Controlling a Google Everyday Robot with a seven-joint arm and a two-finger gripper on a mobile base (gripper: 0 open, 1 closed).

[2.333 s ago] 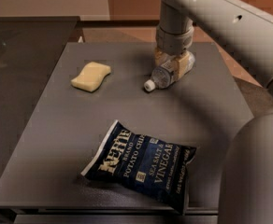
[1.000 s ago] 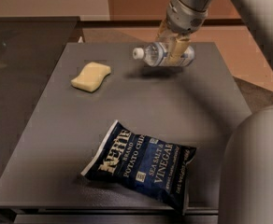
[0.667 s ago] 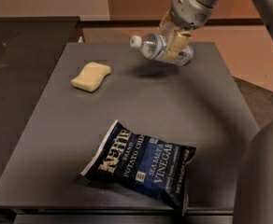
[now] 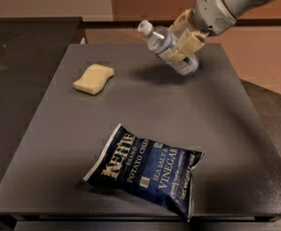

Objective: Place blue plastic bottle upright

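The blue plastic bottle (image 4: 165, 47) is clear with a white cap and a pale label. It hangs tilted in the air above the far part of the grey table (image 4: 145, 105), cap pointing up and to the left. My gripper (image 4: 183, 41) comes in from the upper right and is shut on the bottle's middle, its tan fingers (image 4: 191, 43) across the label. The bottle's shadow lies on the table below it.
A yellow sponge (image 4: 94, 78) lies at the far left of the table. A dark blue chip bag (image 4: 145, 168) lies flat near the front edge. A darker counter (image 4: 15, 81) stands to the left.
The bottle was lying on the table under my gripper. It has since been gripped, lifted off the surface and turned so its cap points higher.
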